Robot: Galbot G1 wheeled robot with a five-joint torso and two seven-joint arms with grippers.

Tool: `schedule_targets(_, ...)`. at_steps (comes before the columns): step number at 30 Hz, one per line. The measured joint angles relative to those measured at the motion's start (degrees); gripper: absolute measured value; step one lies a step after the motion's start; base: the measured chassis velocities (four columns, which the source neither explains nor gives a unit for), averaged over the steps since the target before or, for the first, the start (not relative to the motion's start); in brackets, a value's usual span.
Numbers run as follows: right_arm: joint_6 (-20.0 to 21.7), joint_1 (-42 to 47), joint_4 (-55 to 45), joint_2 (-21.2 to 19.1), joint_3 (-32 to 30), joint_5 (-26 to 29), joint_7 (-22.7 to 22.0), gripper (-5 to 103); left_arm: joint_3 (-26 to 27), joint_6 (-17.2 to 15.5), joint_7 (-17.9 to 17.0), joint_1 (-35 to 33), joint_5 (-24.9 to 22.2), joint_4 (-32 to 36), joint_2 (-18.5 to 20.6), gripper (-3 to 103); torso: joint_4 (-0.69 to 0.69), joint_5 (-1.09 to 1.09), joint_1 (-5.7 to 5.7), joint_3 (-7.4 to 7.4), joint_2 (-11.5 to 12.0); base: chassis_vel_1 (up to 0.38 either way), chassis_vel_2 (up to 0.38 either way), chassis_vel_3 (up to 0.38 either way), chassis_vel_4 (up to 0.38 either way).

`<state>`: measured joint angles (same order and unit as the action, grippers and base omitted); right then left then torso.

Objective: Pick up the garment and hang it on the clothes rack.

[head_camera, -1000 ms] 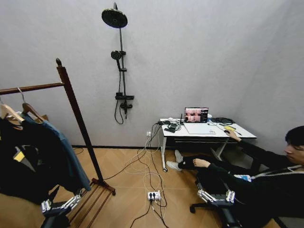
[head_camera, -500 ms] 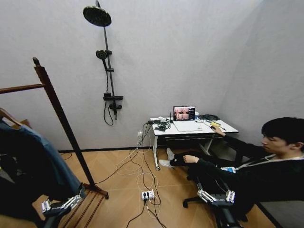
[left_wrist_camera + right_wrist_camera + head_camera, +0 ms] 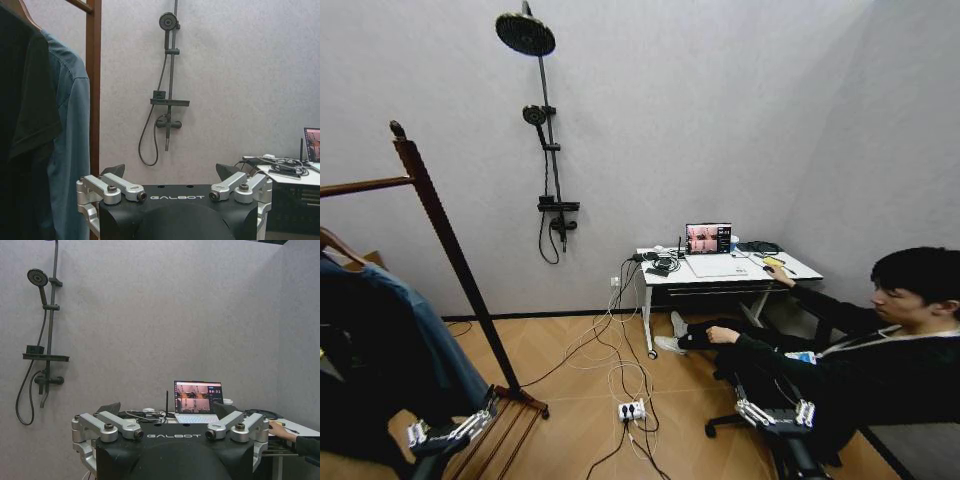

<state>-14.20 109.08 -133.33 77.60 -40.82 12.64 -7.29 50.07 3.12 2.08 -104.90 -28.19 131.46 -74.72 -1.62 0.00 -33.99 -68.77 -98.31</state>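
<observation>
Settling after a rightward turn, the view is now holding; the garment [image 3: 415, 345] is hanging at the rack's [image 3: 445, 240] right end, both low grippers [image 3: 448, 432] [image 3: 776, 412] spread, empty.

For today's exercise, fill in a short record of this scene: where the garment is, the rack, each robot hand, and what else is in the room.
garment: teal, hanging on the clothes rack beside darker clothes
left hand: open, empty, low near the rack's base
right hand: open, empty, low in front
wall: shower fixture
desk: laptop, cables
floor: power strip
</observation>
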Motion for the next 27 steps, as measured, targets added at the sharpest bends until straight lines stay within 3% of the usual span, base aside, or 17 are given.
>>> schedule_targets(13, 0.0, 0.0, 0.0, 0.0, 0.0, 0.0, 0.0, 100, 0.0, 0.0, 0.0, 0.0, 0.0, 0.0, 0.0, 100, 0.01, 0.02, 0.0, 0.0, 0.0, -0.09, -0.104, 0.078, 0.083)
schedule_targets(27, 0.0, 0.0, 0.0, 0.0, 0.0, 0.0, 0.0, 100, 0.0, 0.0, 0.0, 0.0, 0.0, 0.0, 0.0, 100, 0.0, 0.01, -0.01, 0.0, 0.0, 0.0, 0.0, 0.0, 0.0)
